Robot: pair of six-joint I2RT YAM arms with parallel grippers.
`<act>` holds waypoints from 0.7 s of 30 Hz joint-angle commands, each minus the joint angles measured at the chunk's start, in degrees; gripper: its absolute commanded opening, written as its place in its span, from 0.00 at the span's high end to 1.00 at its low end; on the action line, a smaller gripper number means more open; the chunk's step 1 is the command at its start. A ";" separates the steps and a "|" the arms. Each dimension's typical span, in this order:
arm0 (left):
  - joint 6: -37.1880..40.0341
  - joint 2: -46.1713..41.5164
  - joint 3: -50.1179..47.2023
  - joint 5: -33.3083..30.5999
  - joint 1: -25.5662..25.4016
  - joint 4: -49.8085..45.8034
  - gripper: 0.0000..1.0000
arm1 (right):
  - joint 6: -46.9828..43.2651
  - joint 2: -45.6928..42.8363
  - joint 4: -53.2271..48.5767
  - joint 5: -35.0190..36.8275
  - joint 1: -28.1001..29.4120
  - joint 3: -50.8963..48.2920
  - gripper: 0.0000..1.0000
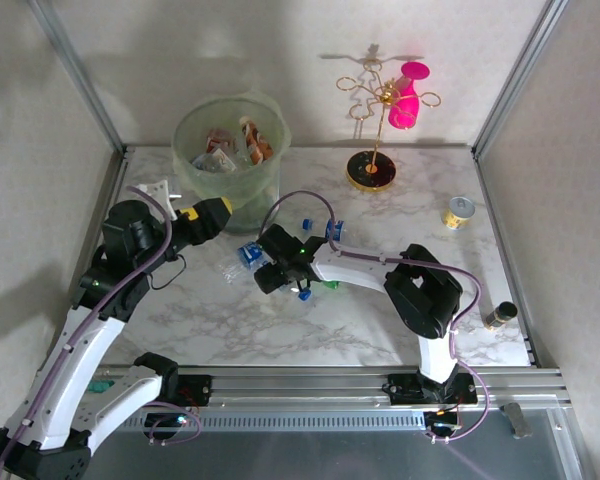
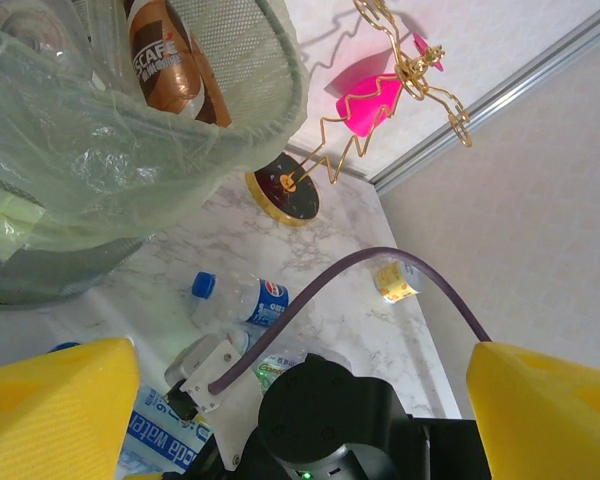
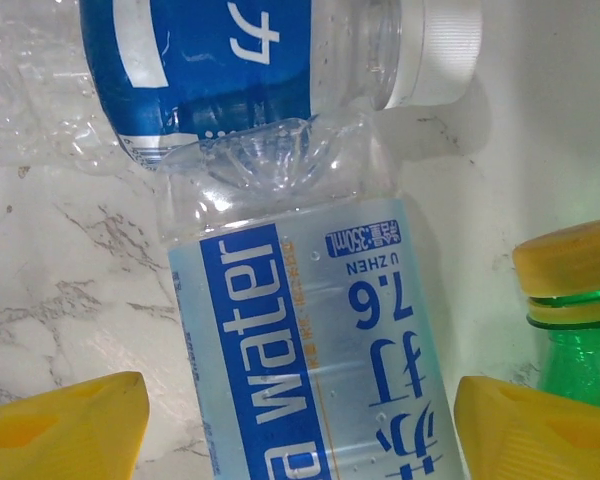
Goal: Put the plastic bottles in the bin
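The counter (image 1: 280, 320) is showing a smooth, marble-look top with a soft shine. The bin (image 1: 255, 190) is looking like fine mesh, and its thin see-through green liner (image 2: 100, 160) is crinkling and shining. The water bottle (image 3: 310, 340) is gleaming as clear plastic with a glossy blue label. The stand (image 1: 380, 100) is glinting like gold metal wire. The yellow pads (image 3: 60, 420) on the right end effector (image 3: 300, 430) are looking matt and a bit rough.
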 commanded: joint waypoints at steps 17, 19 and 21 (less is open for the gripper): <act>-0.53 1.49 0.55 1.40 -0.42 1.71 0.15 | -0.79 -7.37 0.99 4.11 3.36 -5.08 0.49; -0.62 1.58 0.92 1.16 -0.43 1.62 0.15 | -0.53 -10.04 0.53 4.14 3.43 -5.51 0.49; -0.87 1.71 1.02 1.14 -0.45 1.65 0.15 | -0.35 -12.82 0.32 4.12 3.38 -6.06 0.49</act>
